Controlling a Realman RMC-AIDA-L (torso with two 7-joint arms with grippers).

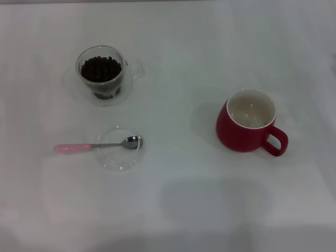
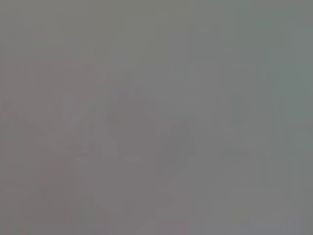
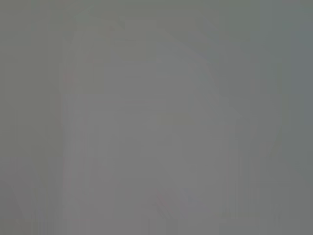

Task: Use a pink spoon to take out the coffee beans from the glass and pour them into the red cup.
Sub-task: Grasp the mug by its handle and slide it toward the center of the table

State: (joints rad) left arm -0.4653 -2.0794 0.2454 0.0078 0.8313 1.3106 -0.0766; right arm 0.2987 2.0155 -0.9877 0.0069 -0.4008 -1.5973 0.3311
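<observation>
No hand is seen, so the state of both grippers cannot be told. The pink spoon point(image 1: 94, 145) is laid across a glass dish point(image 1: 119, 148), handle overhanging, presumably for easy pickup; the coffee beans point(image 1: 101, 68) are untouched.

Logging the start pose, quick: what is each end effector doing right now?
Left end effector: not in view, cannot be told.
Right end effector: not in view, cannot be told.

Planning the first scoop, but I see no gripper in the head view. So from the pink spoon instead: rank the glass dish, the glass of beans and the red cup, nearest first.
1. The glass dish: the pink spoon lies with its bowl over it.
2. The glass of coffee beans: behind the spoon, on the robot's left.
3. The red cup: farthest, across on the right.
Neither gripper is in view.
</observation>
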